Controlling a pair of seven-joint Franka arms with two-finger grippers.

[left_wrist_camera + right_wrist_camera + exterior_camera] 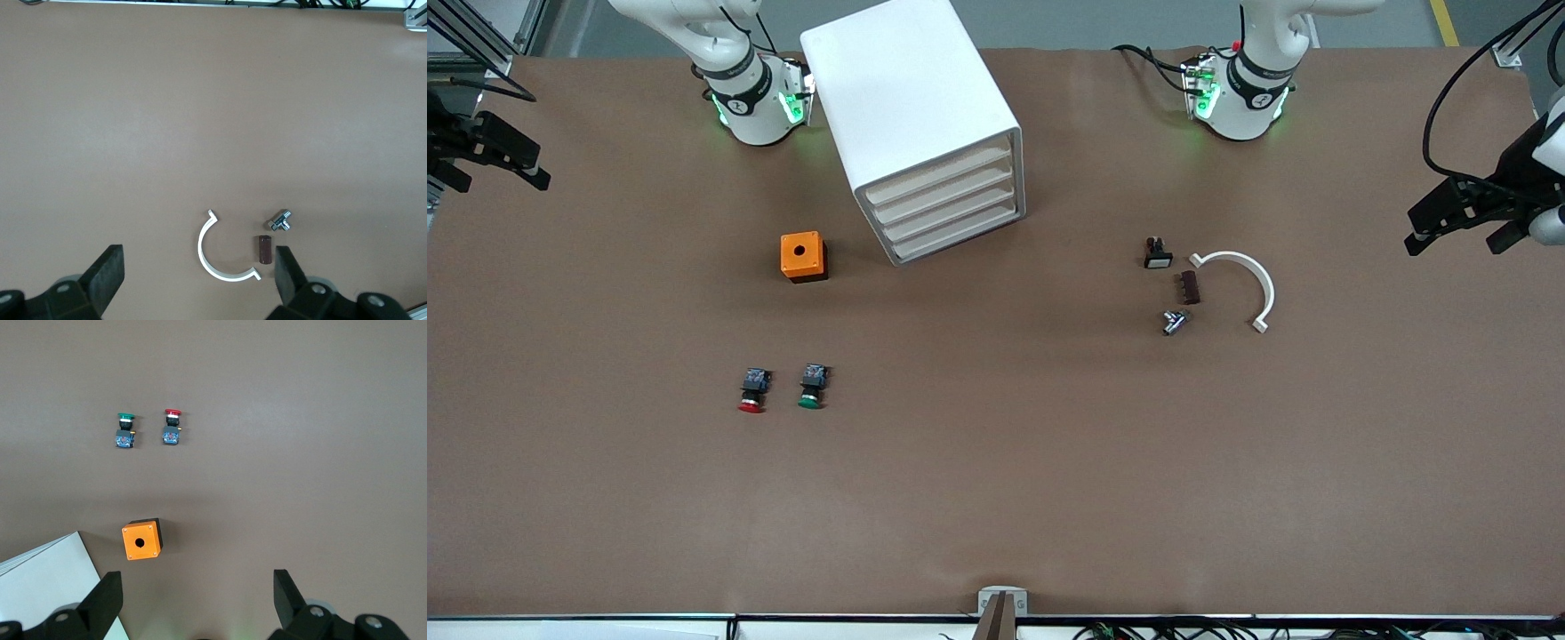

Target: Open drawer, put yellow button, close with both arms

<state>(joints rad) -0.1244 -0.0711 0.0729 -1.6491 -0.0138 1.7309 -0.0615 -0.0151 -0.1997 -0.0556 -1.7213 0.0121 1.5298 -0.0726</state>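
Currently both arms wait: the left gripper (pixel 1458 227) hangs wide and empty high above the table, the right gripper (pixel 503 164) likewise; the drawer (pixel 940 175) between them is shut.

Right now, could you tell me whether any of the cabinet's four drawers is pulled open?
No, in the front view all four drawer fronts of the white cabinet, including the top drawer, sit flush with its face.
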